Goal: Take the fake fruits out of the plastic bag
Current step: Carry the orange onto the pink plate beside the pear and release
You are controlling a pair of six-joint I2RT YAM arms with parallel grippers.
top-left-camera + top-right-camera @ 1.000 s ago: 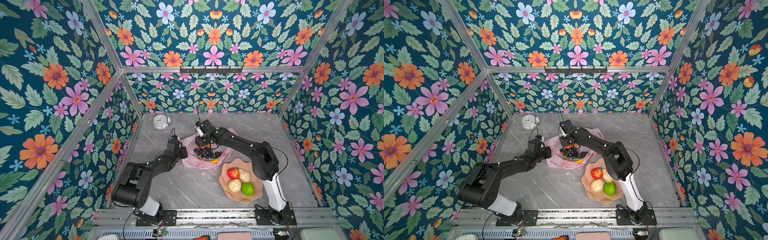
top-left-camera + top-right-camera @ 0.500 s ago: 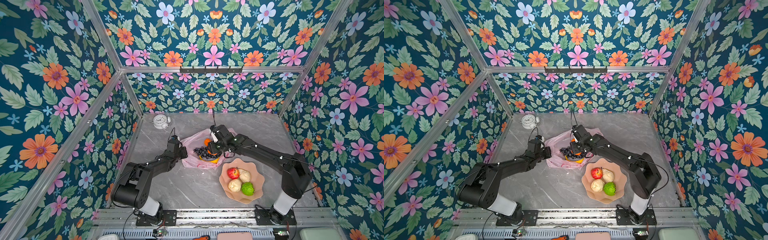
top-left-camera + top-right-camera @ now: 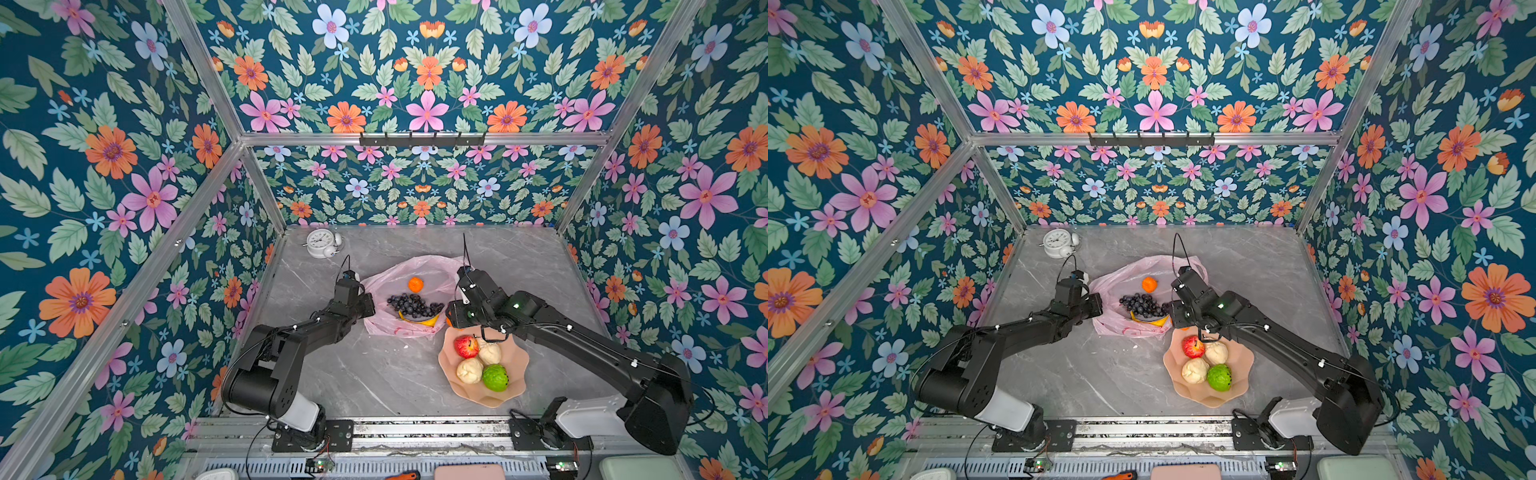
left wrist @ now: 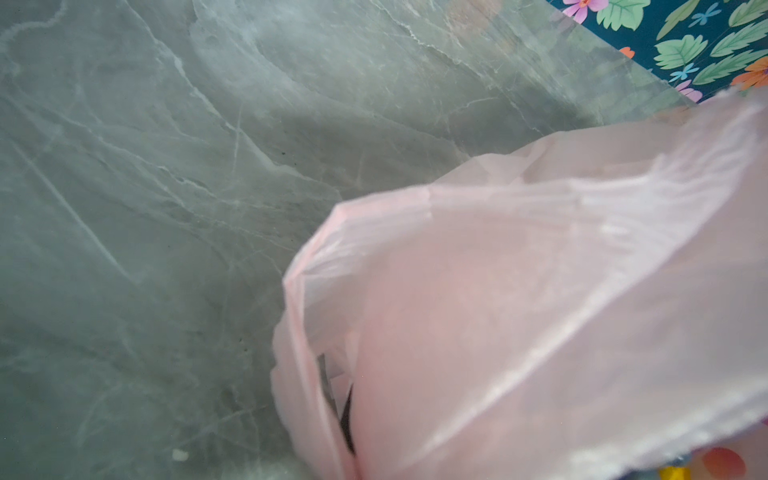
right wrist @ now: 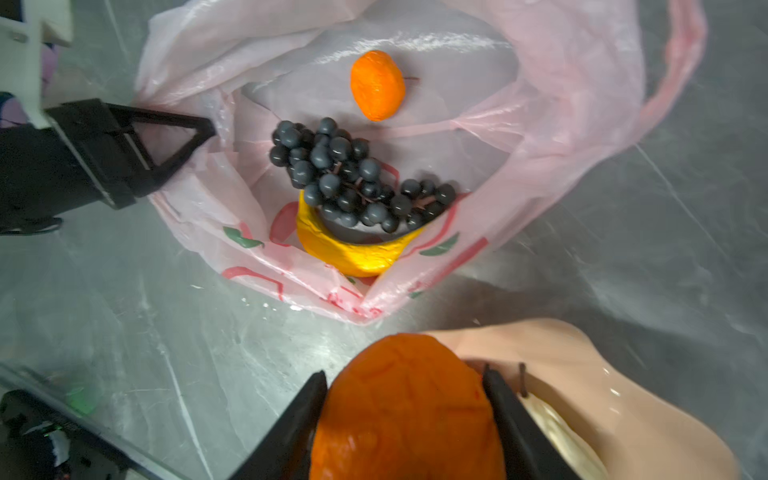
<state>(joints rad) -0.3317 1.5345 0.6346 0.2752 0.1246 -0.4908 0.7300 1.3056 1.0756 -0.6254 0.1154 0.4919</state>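
The pink plastic bag (image 3: 432, 270) lies open in mid-table. Inside it are an orange (image 5: 377, 85), a dark grape bunch (image 5: 353, 178) and a yellow banana (image 5: 353, 253). My left gripper (image 3: 370, 303) is shut on the bag's left edge, and bag film (image 4: 540, 311) covers its jaws in the left wrist view. My right gripper (image 5: 404, 371) is shut on a second orange (image 5: 407, 411), just past the bag's near edge and over the far rim of the peach bowl (image 3: 511, 390). The bowl holds a red apple (image 3: 466, 345), two cream pieces (image 3: 469, 370) and a bumpy green fruit (image 3: 495, 377).
A white alarm clock (image 3: 322, 243) stands at the back left of the grey marble table (image 3: 374, 374). Floral walls close in the left, back and right sides. Both arms' bases sit on the rail at the front edge.
My right gripper has pulled back from over the bag's middle towards the bowl, carrying the orange with it. The left arm and the bag's held edge have stayed put.
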